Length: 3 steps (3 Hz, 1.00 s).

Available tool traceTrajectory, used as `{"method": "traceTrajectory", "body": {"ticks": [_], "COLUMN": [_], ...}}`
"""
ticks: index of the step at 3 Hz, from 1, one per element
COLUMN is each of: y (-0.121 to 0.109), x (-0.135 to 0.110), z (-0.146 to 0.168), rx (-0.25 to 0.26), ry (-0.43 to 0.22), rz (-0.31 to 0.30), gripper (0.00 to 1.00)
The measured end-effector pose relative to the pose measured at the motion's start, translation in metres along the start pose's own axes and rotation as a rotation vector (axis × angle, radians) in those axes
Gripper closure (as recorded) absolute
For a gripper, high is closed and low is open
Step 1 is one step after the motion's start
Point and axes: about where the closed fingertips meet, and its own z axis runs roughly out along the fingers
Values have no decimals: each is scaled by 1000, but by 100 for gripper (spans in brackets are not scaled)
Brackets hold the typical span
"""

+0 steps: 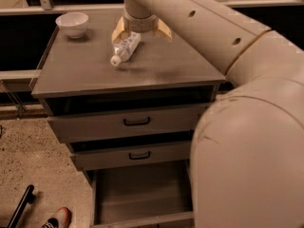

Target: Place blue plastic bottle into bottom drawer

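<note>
The blue plastic bottle (125, 47) lies on its side on the grey cabinet top (156, 68), white cap pointing toward the front left. My gripper (140, 31) hangs at a tilt over the bottle's far end, open, with one tan finger (118, 33) to the left of the bottle's base and the other to the right. It is not closed on the bottle. The bottom drawer (142, 194) is pulled out at the foot of the cabinet, and its grey interior holds nothing.
A white bowl (72, 23) stands at the cabinet top's back left. The two upper drawers with black handles (137, 122) are slightly out. My arm fills the right side. A shoe (58, 217) and a black bar (21, 205) lie on the floor at left.
</note>
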Motion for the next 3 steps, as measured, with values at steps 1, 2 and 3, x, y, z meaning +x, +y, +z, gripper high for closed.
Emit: {"method": "traceTrajectory", "body": {"ticks": [1, 2, 3], "y": [-3, -12, -30], "x": [17, 43, 62], "z": [23, 42, 53], "rx": [-39, -58, -37], "ry": [24, 82, 107], "rz": [-76, -149, -152], "gripper": [0, 0, 0]}}
